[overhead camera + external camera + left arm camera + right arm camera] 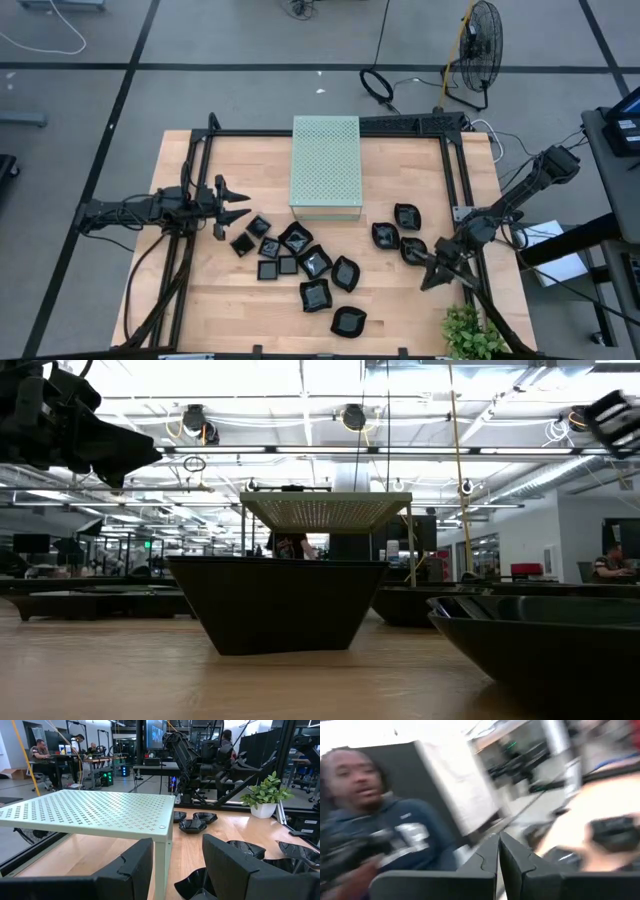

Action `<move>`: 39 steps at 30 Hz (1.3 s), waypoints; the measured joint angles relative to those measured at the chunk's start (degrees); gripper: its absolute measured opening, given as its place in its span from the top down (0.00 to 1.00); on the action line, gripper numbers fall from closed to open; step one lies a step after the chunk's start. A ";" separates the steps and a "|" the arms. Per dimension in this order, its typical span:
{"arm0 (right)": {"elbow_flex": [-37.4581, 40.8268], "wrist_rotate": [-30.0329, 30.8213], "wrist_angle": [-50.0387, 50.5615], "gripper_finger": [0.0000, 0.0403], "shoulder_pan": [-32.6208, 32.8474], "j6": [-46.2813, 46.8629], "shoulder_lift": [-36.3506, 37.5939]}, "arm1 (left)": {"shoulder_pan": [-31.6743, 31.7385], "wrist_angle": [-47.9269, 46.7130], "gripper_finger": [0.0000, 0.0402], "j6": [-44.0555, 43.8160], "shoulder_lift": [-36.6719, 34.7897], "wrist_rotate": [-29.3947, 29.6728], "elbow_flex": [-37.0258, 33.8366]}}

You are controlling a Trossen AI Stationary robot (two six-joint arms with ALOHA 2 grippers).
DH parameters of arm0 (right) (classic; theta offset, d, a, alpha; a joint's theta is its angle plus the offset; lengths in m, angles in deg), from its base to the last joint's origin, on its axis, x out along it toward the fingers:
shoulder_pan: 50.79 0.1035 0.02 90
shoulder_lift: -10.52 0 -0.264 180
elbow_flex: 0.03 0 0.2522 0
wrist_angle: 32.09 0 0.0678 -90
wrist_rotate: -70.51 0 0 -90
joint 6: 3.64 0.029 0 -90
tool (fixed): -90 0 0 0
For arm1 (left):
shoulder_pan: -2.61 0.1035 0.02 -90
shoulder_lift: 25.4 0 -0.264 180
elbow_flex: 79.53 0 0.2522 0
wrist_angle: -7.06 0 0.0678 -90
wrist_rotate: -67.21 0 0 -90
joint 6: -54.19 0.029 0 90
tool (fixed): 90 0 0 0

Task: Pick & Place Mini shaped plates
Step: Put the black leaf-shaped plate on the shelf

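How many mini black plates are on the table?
About 13: ten plates scattered before the green box, three clustered near the right gripper; overlaps may hide more.

The high view looks straight down on the light wooden table (200,300). The low view sits at tabletop level, facing twelve o'clock. Both share the pale green perforated box (326,165).

left claw (240,201): fingers spread, arm raised | right claw (430,280): fingers pressed together, arm angled

plates (300,262) scattered on table (400,310), box (325,167) behind them
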State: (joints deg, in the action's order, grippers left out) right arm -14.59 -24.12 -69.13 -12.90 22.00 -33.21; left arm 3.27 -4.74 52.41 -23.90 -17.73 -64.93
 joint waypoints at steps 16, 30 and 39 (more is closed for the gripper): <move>0.02 55.55 1.34 0.99 -0.02 -12.96 -0.01 | 0.01 0.02 0.56 0.00 0.00 0.00 0.00; 0.02 66.84 2.22 0.99 -0.82 -17.18 -0.01 | 0.00 0.02 0.56 0.00 0.00 0.00 0.00; -5.43 66.03 9.23 0.74 -8.13 -14.46 -0.15 | 0.00 0.02 0.56 0.00 -0.01 0.00 0.00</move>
State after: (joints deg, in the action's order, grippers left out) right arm -20.02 41.91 -59.90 -21.03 7.54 -33.36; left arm 3.27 -4.72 52.41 -23.91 -17.73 -64.93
